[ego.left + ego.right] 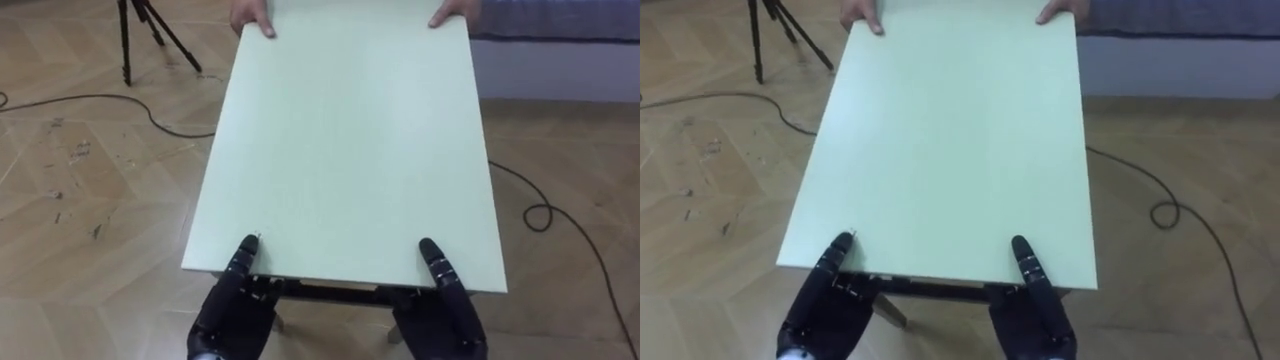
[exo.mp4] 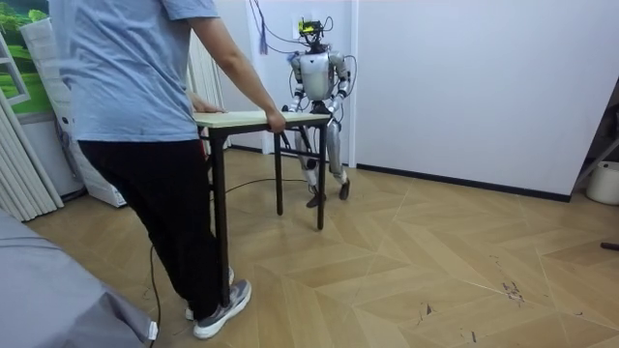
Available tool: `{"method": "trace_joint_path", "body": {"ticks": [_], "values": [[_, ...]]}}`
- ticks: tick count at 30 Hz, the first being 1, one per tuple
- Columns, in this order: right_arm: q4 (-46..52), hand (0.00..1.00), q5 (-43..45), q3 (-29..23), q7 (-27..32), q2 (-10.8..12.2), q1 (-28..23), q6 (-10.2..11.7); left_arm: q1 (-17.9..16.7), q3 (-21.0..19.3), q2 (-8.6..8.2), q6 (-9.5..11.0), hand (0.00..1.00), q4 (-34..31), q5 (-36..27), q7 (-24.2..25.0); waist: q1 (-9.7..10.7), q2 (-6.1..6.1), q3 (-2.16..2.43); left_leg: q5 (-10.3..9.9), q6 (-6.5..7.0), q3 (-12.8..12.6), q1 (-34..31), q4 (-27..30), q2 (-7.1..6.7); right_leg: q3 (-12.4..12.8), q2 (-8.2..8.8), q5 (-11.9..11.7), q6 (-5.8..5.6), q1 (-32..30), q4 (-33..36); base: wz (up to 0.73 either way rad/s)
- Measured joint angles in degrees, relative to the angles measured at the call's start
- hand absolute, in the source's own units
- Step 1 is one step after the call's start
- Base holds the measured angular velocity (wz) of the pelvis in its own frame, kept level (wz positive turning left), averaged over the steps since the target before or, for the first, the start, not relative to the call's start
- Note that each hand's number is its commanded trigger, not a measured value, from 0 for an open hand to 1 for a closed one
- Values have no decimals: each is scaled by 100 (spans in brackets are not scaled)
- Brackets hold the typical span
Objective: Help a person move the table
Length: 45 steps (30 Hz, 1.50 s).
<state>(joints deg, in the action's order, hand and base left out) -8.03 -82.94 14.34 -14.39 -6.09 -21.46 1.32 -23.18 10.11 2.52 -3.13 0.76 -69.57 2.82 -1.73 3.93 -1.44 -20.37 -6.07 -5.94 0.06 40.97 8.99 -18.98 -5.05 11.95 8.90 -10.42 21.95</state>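
Observation:
A pale green table (image 1: 350,140) with dark legs stretches away from me. My left hand (image 1: 232,305) and right hand (image 1: 445,310) hold its near edge, each with the thumb on top and the fingers under the board. At the far edge a person's two hands (image 1: 252,18) grip the corners. In the room view the person (image 2: 135,97) stands at one end of the table (image 2: 242,119), and I stand upright at the other end near a white wall.
A black tripod (image 1: 135,30) stands on the wood floor at the far left. Dark cables (image 1: 100,100) run across the floor on both sides of the table. A grey padded edge (image 1: 560,20) lies behind the person.

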Motion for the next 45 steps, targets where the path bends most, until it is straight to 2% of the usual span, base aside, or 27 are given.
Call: {"method": "trace_joint_path", "body": {"ticks": [1, 3, 5, 7, 9, 11, 14, 15, 16, 17, 18, 19, 20, 21, 22, 23, 25, 26, 27, 28, 31, 32, 34, 37, 42, 44, 45], "values": [[0, 100, -10, -43, 2, 17, 65, -20, 85, 3, 15, 14, 100, -1, 0, -1, 25, 6, 2, -300, 32, 1, 139, -492, -26, -44, 27, -41, -2, -196, 127, 0], [-5, 100, -26, -187, -6, 71, 164, -86, 257, 50, 30, 33, 100, 1, 43, -5, 9, 33, 1, -561, 199, -7, 268, -1297, -100, -156, 99, -183, -12, -502, 251, 16], [-32, 100, 5, -337, -25, 149, 292, -151, 488, 97, 46, 100, 100, 80, 42, -24, -6, 21, -7, -598, 274, -53, 232, -1807, -220, -166, 208, -452, -15, -843, 312, 2], [-184, 100, 104, -491, -26, 201, 379, -342, 621, 96, 59, 117, 100, 261, 40, -60, -4, -17, -9, -469, 527, -177, 162, -2002, -409, -149, 371, -753, -62, -959, 233, -9], [-188, 100, 208, -636, -26, 274, 358, -510, 565, 103, 50, 110, 100, 281, 38, -61, 35, -62, 2, -369, 704, -186, 118, -2041, -553, -139, 472, -884, -129, -879, 1, 7], [-198, 100, 272, -686, -28, 302, 284, -602, 510, 105, 45, 106, 100, 344, 43, -46, 67, -78, 6, -294, 823, -206, 94, -2063, -626, -28, 499, -1125, -188, -858, -138, 0], [-219, 100, 338, -720, -29, 297, 145, -712, 312, 128, 48, 105, 100, 390, 35, 17, 156, -137, 52, -95, 967, -220, 34, -2121, -783, 276, 580, -1471, -369, -829, -357, 5], [-219, 100, 380, -736, -40, 290, 110, -744, 251, 134, 46, 95, 100, 391, 26, 30, 204, -147, 55, -2, 1029, -227, 24, -2205, -853, 400, 615, -1640, -458, -826, -459, 5], [-219, 100, 387, -748, -40, 278, 98, -792, 201, 134, 50, 88, 100, 390, -24, 34, 201, -147, 78, 122, 1083, -318, -45, -2252, -881, 679, 607, -1873, -705, -826, -641, 9], [-218, 100, 388, -766, -40, 286, 99, -825, 193, 137, 58, 87, 100, 383, -42, 35, 210, -135, 85, 185, 1111, -437, -105, -2255, -863, 814, 618, -1915, -794, -840, -628, 31], [-202, 100, 395, -801, -42, 284, 43, -846, 223, 164, 78, 52, 100, 382, -2, 23, 258, -148, 80, 270, 1159, -792, -162, -2271, -843, 828, 823, -1441, -970, -917, 48, 59], [-188, 100, 338, -844, -70, 287, -77, -880, 234, 178, 74, -3, 100, 395, 89, 16, 260, -199, 99, 329, 1187, -1079, -133, -2349, -867, 787, 1115, -785, -1045, -928, 1055, 60], [-185, 100, 308, -844, -70, 286, -123, -897, 221, 177, 80, -17, 100, 395, 133, 17, 243, -230, 110, 353, 1200, -1204, -131, -2361, -887, 798, 1268, -541, -1104, -903, 1542, 31], [-173, 100, 296, -834, -70, 287, -189, -900, 181, 170, 77, -36, 100, 389, 163, 19, 171, -263, 110, 368, 1215, -1403, -123, -2357, -908, 820, 1536, -214, -1225, -706, 2306, -22], [-147, 100, 307, -776, -70, 284, -198, -898, 113, 121, 80, -41, 100, 337, 174, 44, 43, -337, 109, 377, 1222, -1560, -131, -2332, -963, 945, 1810, -34, -1309, -422, 2697, -41], [-120, 100, 302, -744, -68, 278, -198, -887, 93, 102, 83, -41, 100, 319, 174, 63, -17, -366, 102, 377, 1222, -1614, -160, -2294, -988, 1008, 1928, -4, -1333, -227, 2729, -56], [-16, 100, 249, -633, -62, 216, -173, -823, 78, 3, 62, -58, 100, 281, 172, 170, -183, -499, 93, 390, 1200, -1701, -481, -2028, -993, 1161, 2264, -33, -1385, 594, 2175, -44], [5, 100, 242, -607, -61, 214, -138, -811, 78, -31, 65, -58, 100, 247, 172, 196, -220, -556, 82, 400, 1184, -1702, -616, -1929, -983, 1169, 2290, -73, -1406, 767, 1893, -38], [13, 100, 230, -528, -62, 203, -20, -733, 109, -105, 57, -57, 100, 194, 172, 241, -300, -644, 34, 421, 1147, -1604, -917, -1684, -913, 1255, 2250, 164, -1644, 1033, 1142, -36], [5, 100, 240, -424, -56, 159, 99, -625, 130, -152, 48, -57, 100, 129, 167, 242, -332, -652, 21, 471, 1063, -1314, -1259, -1403, -775, 1220, 2016, 267, -1692, 1135, 540, -35], [-45, 100, 150, -257, -45, 153, 303, -504, 146, -242, 147, -43, 100, -86, 174, 257, -341, -705, -14, 624, 814, -939, -1832, -1103, -440, 1075, 1516, 247, -1659, 1330, -556, -10], [-48, 100, 123, -258, -45, 151, 335, -504, 200, -247, 162, -43, 100, -86, 178, 258, -329, -718, -22, 670, 751, -880, -1938, -1121, -413, 1050, 1452, 260, -1637, 1305, -652, 32], [-49, 100, 45, -267, -57, 144, 445, -464, 382, -247, 216, -46, 100, -90, 232, 263, -323, -734, -25, 893, 629, -731, -2326, -1173, -269, 1042, 1237, 348, -1495, 999, -710, 26], [-107, 100, -9, -262, -65, 163, 499, -385, 478, -239, 220, -51, 100, -88, 288, 263, -211, -708, -25, 1139, 510, -437, -2590, -1211, -195, 867, 1007, 375, -1446, 919, -770, 34], [-254, 100, -32, -248, -249, 173, 317, -316, 326, -141, 218, -51, 100, -50, 351, 268, -184, -705, -19, 1469, 358, -194, -2353, -1670, -241, 748, 908, 399, -1335, 985, -708, 20], [-263, 100, -28, -250, -287, 163, 196, -303, 257, -77, 239, -49, 100, -42, 349, 269, -245, -665, -22, 1621, 276, 155, -2237, -1840, -235, 728, 848, 400, -1227, 866, -355, -7], [-235, 100, -34, -239, -294, 149, 111, -269, 232, 13, 259, -46, 100, -37, 347, 269, -330, -520, -40, 1774, 130, 673, -2145, -2087, -82, 1024, 663, 444, -867, 545, -104, -49]]}}
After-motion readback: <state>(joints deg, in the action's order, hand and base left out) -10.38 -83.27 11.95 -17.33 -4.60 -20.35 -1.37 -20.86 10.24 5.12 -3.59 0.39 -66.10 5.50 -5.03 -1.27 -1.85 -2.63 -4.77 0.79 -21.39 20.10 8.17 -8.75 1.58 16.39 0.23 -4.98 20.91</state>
